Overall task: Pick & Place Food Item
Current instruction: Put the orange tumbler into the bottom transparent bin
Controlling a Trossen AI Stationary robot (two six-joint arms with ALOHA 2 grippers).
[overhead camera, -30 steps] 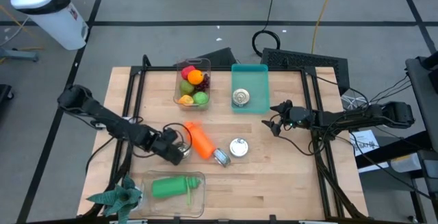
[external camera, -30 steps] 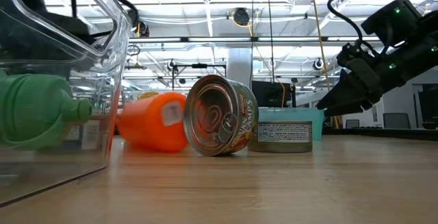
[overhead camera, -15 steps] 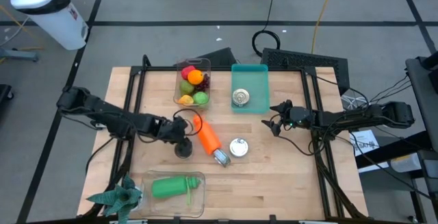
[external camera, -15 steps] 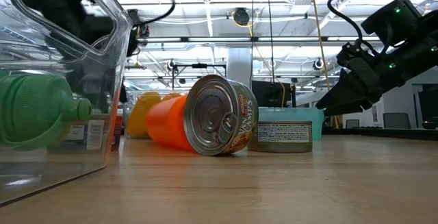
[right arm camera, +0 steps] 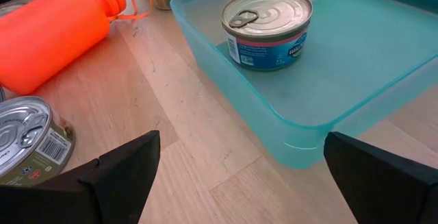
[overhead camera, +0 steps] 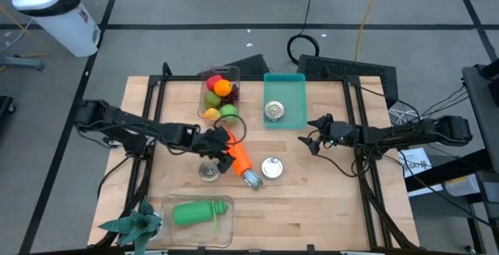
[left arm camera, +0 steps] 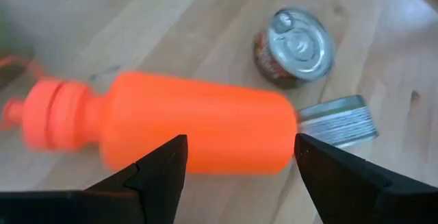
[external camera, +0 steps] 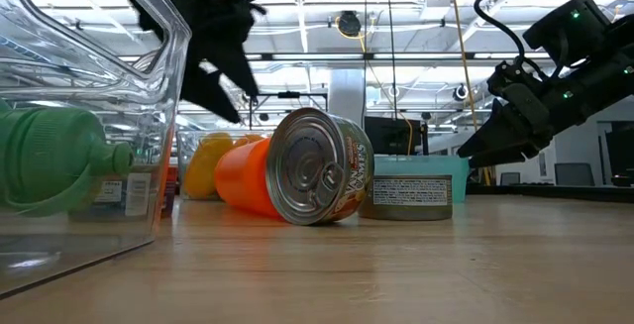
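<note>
An orange bottle [overhead camera: 236,155] lies on its side at mid-table; it also shows in the left wrist view [left arm camera: 191,131]. My left gripper [overhead camera: 215,140] is open above the bottle's cap end, clear of it, seen raised in the low view [external camera: 213,37]. A can [overhead camera: 209,171] stands just near of it. Another can [overhead camera: 271,167] stands right of the bottle, and a third [overhead camera: 252,178] lies on its side. A teal tray [overhead camera: 296,91] holds one can [overhead camera: 274,111]. My right gripper [overhead camera: 312,140] is open and empty right of the tray.
A clear tub of fruit [overhead camera: 220,95] stands left of the teal tray. A clear container [overhead camera: 226,208] with a green bottle [overhead camera: 191,213] sits at the near edge, with a plant [overhead camera: 132,224] to its left. Bare wood lies at the near right.
My left gripper has gone from the can at near left toward the far edge and right, and has risen, ending over the orange bottle. The can stays standing where the gripper was. The orange bottle has shifted a little toward the far right and turned.
</note>
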